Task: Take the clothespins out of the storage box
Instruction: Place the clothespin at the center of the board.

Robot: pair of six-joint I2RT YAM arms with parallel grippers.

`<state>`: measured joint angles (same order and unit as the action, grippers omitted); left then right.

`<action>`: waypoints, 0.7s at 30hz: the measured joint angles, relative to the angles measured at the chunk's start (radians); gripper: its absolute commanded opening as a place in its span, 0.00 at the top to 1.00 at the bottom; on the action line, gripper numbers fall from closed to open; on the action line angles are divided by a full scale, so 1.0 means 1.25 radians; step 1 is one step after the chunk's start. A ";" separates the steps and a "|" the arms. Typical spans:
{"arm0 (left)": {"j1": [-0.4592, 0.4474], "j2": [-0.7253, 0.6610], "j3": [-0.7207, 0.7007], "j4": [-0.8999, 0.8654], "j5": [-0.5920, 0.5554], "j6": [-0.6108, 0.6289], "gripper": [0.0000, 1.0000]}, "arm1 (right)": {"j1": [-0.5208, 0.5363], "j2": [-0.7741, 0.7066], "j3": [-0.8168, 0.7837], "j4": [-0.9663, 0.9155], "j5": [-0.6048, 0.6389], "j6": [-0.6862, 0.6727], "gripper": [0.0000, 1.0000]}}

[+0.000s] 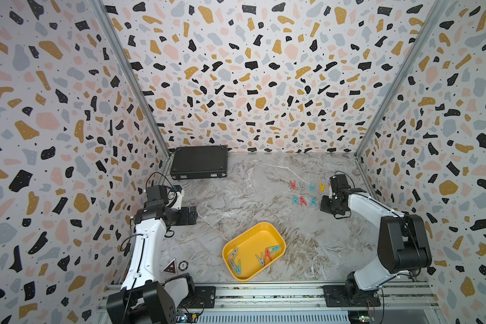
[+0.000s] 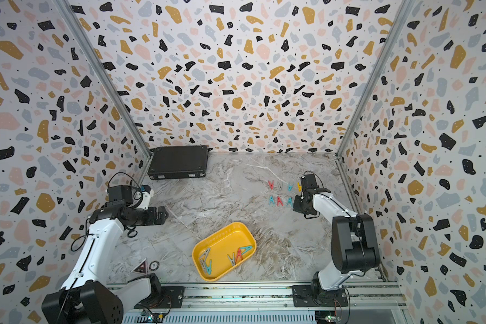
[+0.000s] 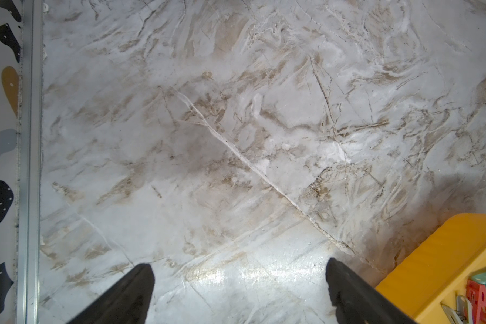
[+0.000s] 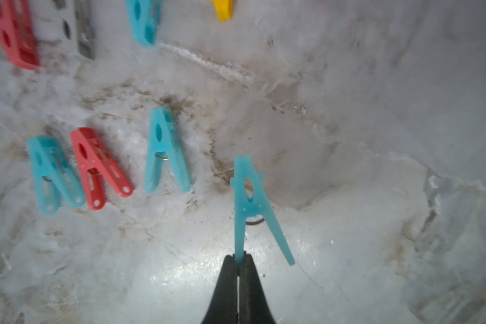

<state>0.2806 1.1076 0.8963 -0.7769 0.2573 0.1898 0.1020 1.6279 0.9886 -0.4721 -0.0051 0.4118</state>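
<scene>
Marble-patterned bench (image 1: 264, 196), boxed in on three sides by terrazzo-print walls (image 1: 264, 70). Nearest: metal rail (image 1: 264, 291) carrying both arm bases. Just beyond, storage box (image 1: 254, 239), set askew at near middle of bench, several clothespins (image 1: 267, 254) lying inside in two clusters. Left claw (image 3: 237, 266): spread wide, empty, above bare bench beside box corner. Right claw (image 4: 238, 259): clamped on one leg of teal clothespin (image 4: 249, 196), alongside near row (image 1: 303, 201) of three (teal, red, teal) on right side of bench. Behind that, far row (image 1: 312, 186) of four (red, grey, teal, yellow). Black case (image 1: 199, 162), closed, flat in far left corner.
</scene>
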 measured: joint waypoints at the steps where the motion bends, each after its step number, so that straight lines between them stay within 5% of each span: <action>1: 0.000 0.000 0.000 0.000 0.000 0.000 0.00 | -0.002 0.016 0.001 0.004 -0.003 0.000 1.00; 21: 0.000 0.000 0.000 0.000 0.000 0.000 0.00 | -0.007 0.178 0.130 0.047 -0.030 -0.003 1.00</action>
<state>0.2806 1.1076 0.8963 -0.7769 0.2569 0.1902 0.0929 1.8503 1.1511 -0.4133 -0.0422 0.4080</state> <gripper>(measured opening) 0.997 0.052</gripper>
